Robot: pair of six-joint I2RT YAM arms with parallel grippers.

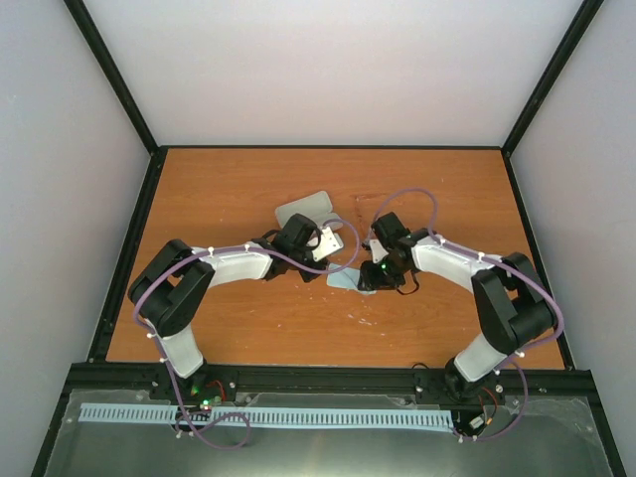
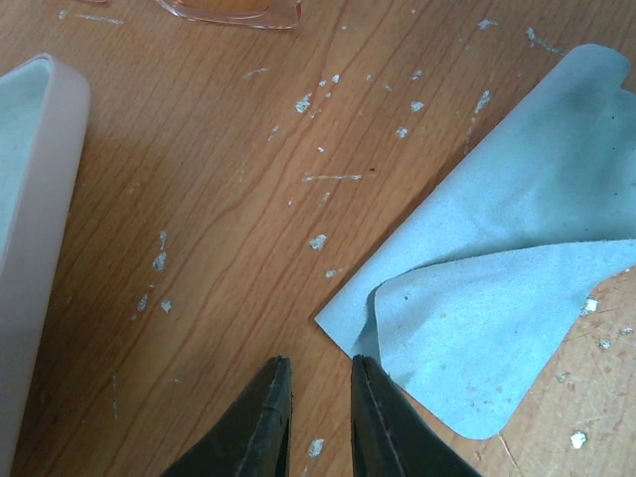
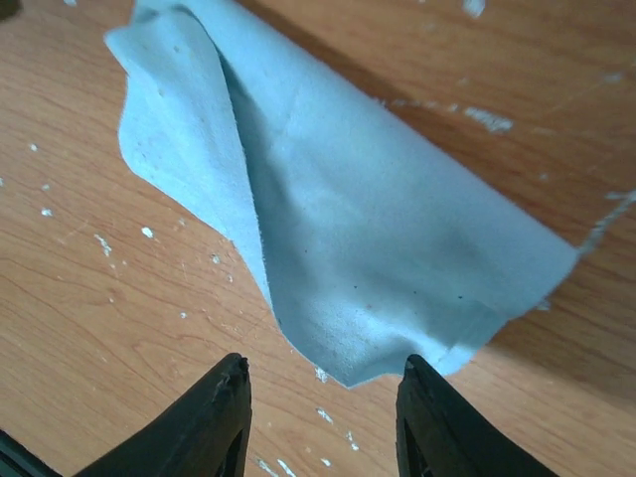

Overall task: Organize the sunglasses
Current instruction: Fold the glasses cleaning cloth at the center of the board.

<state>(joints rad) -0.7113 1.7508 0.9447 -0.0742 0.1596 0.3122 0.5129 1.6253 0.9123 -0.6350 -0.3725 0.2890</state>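
The sunglasses [image 2: 234,10] are seen ahead of the narrowly parted, empty left pincer [image 2: 320,373], long axis crosswise. The right pincer [image 3: 323,378] is held wide.

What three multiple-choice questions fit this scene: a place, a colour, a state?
1. In the left wrist view, where is the cloth from the case?
A on it
B to its right, apart
C inside it
2. What colour is the cloth?
A yellow
B black
C light blue
3. How is the right gripper?
A open
B shut on the cloth
C shut on the case
Answers: 1 B, bare table lies between them; 2 C, pale blue in both wrist views; 3 A, its fingers stand wide apart.
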